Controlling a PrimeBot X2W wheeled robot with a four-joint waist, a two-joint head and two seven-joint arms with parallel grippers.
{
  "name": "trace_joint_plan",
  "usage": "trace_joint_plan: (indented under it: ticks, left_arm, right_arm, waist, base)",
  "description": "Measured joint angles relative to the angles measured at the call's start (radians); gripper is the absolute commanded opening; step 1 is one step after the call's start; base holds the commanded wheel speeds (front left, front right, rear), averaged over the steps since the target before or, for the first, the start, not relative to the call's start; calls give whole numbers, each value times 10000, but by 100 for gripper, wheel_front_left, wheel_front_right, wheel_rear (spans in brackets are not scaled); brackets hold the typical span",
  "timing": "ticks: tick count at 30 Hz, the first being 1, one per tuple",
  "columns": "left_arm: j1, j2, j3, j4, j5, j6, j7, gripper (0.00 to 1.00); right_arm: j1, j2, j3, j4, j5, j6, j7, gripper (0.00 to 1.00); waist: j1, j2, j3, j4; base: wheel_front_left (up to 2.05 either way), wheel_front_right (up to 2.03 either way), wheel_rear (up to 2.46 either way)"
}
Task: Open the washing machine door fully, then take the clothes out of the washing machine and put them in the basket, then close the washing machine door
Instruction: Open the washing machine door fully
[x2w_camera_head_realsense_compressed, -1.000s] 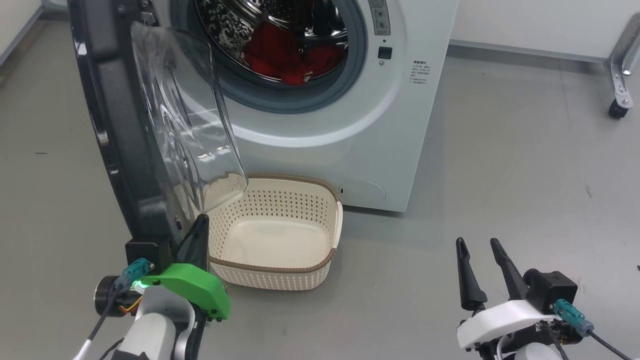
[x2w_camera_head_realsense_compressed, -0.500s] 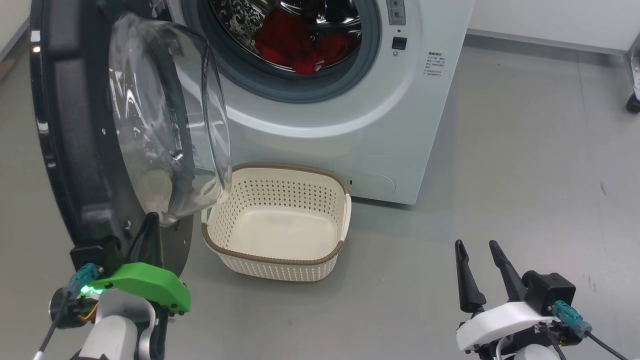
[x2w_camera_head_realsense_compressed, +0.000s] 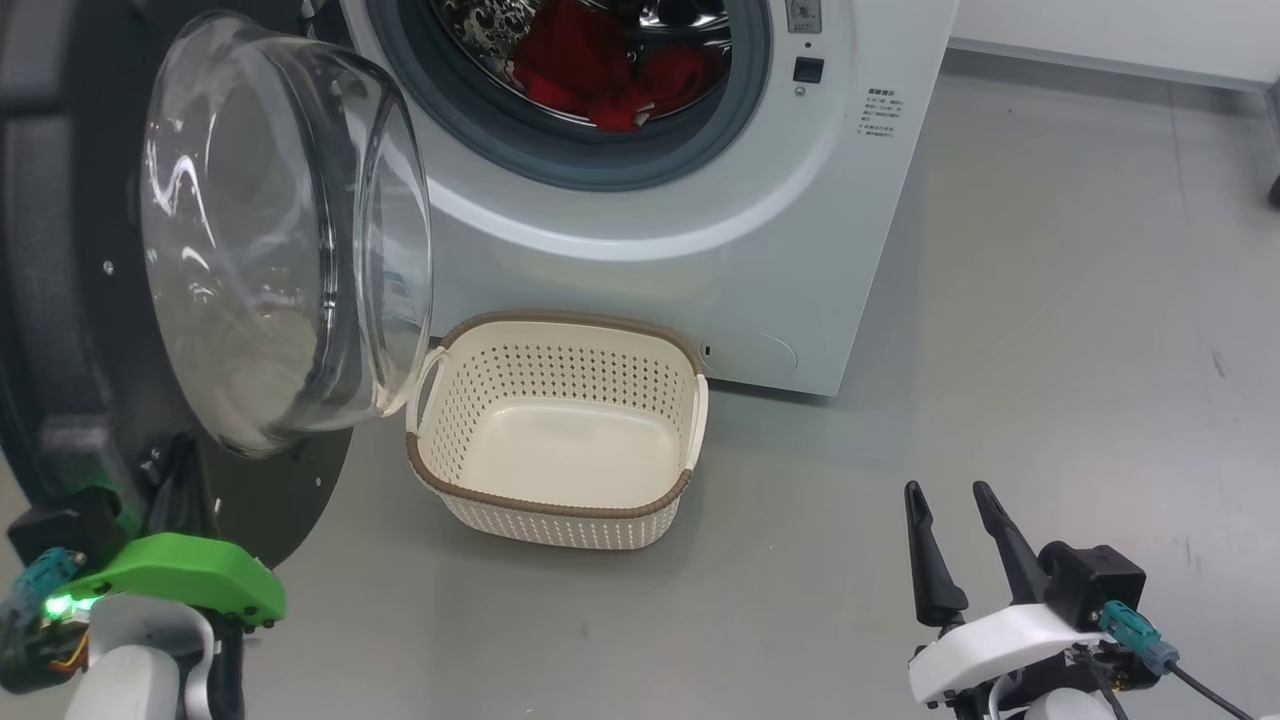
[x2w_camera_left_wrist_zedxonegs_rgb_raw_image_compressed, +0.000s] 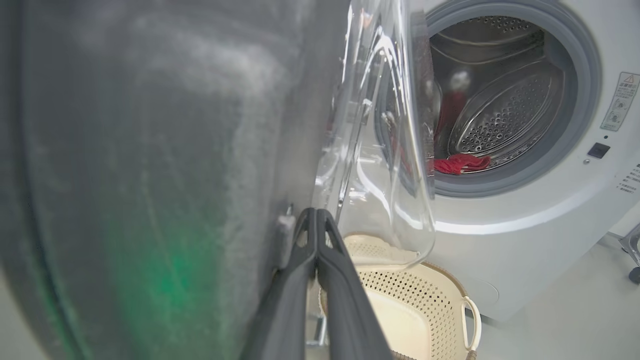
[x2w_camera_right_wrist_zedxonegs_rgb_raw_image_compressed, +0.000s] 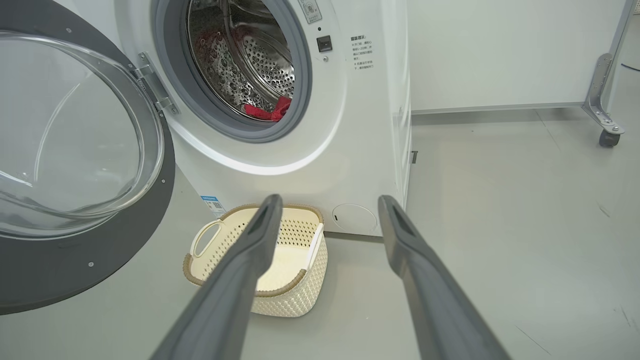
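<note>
The washing machine stands open, with the red clothes lying in its steel drum. The washing machine door hangs swung out to the left, its glass bowl bulging toward the basket. The cream basket sits empty on the floor below the opening. My left gripper is shut, its tips against the door's dark inner face near the lower edge; the left wrist view shows the pressed-together fingers beside the door. My right gripper is open and empty over the floor at the lower right.
Grey floor stretches to the right of the machine. A metal frame leg on a caster stands by the white back wall at the far right. The right wrist view looks between the gripper toward the basket and the clothes.
The door has swung further out to the left, and my shut left gripper has moved left with it. The head camera shifted too. The right gripper has stayed in place.
</note>
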Motion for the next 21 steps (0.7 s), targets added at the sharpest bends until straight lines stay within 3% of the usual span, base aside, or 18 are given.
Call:
trace_joint_plan:
  ticks: [21]
  left_arm:
    - [-68, 892, 1804, 35, -598, 79, -90, 0]
  right_arm:
    - [-427, -150, 15, -25, -268, -4, 0, 100]
  waist:
    - [0, 0, 1104, -209]
  base:
    - [0, 0, 0]
